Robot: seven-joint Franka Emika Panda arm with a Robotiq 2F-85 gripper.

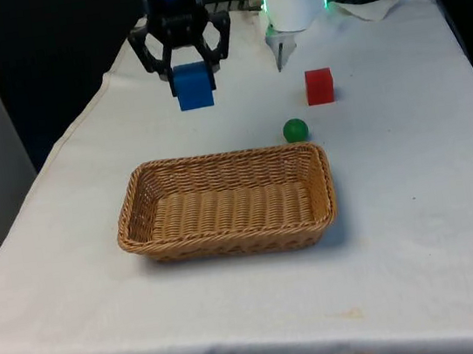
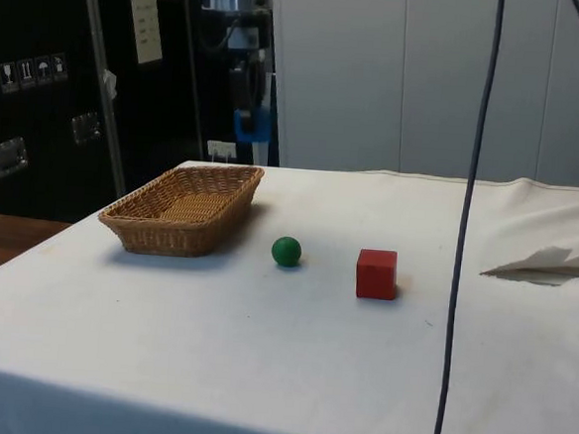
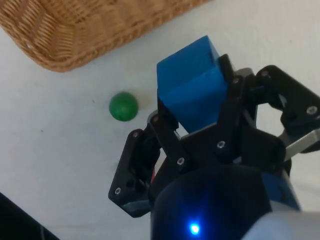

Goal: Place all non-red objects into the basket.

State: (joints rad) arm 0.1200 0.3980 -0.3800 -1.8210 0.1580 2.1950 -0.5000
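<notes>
In the front view's upper left of centre, the black two-finger gripper hangs above the white cloth, its fingers closed on a blue cube. Below, mid-frame, sits the empty woven wicker basket. Just beyond its right far corner lies a small green ball; farther right stands a red cube

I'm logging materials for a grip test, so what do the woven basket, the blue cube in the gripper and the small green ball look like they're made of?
Tan woven basket: wicker or rattan, going by the visible interlaced strands, matte.
Blue cube, held in the black gripper: probably painted wood or plastic; flat, evenly coloured faces with crisp edges.
Small green ball: smooth and slightly glossy; painted wood or plastic, can't tell which.
</notes>
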